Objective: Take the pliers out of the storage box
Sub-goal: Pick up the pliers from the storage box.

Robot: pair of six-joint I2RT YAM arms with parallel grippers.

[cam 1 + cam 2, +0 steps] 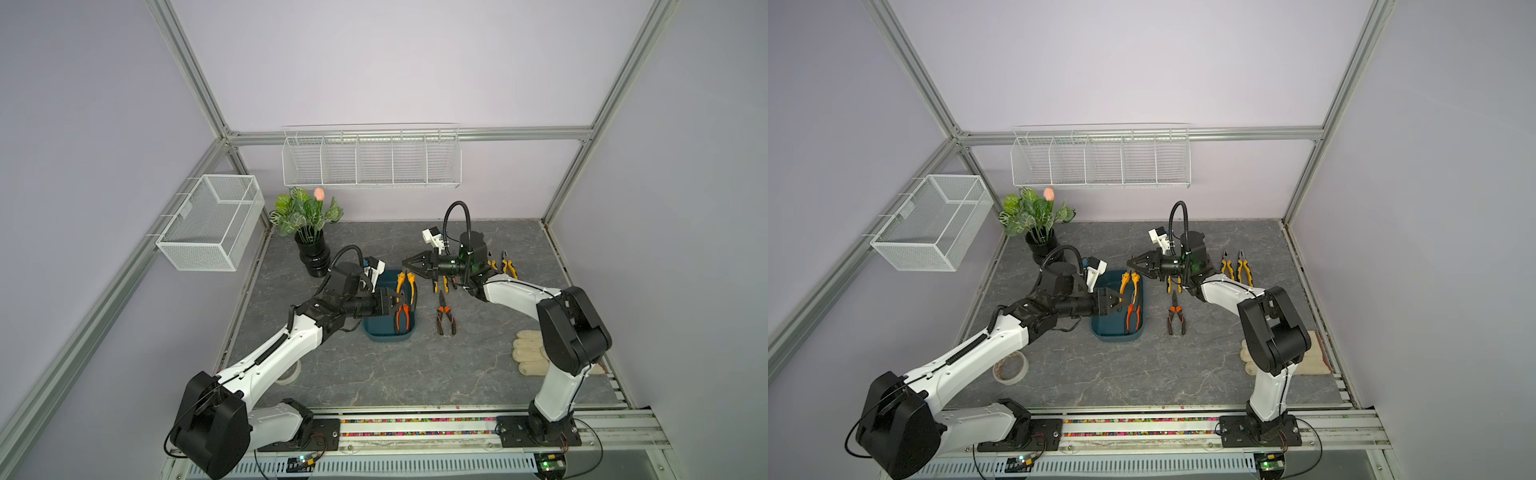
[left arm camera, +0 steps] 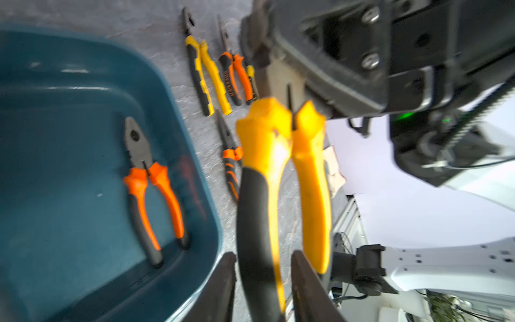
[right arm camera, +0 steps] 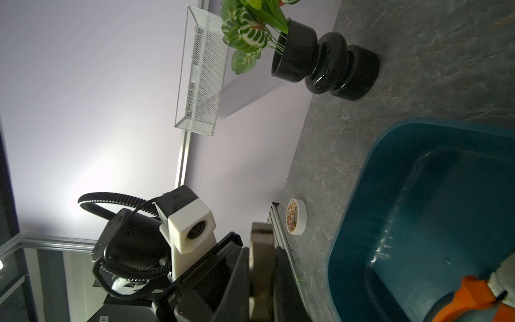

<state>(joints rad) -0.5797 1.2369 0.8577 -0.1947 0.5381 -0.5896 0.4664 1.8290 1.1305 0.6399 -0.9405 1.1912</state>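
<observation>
Above the box (image 1: 382, 330), left gripper (image 2: 263, 255) closing around one handle of the yellow pliers (image 2: 262, 156) and right gripper (image 1: 405, 263) holding their head, raise them well clear before swinging out.

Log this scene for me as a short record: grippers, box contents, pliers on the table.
left gripper: around one handle of the yellow pliers, grip unclear
right gripper: shut on the yellow pliers' head
box: one orange pliers inside
table: several pliers out, including long-nose pliers
</observation>
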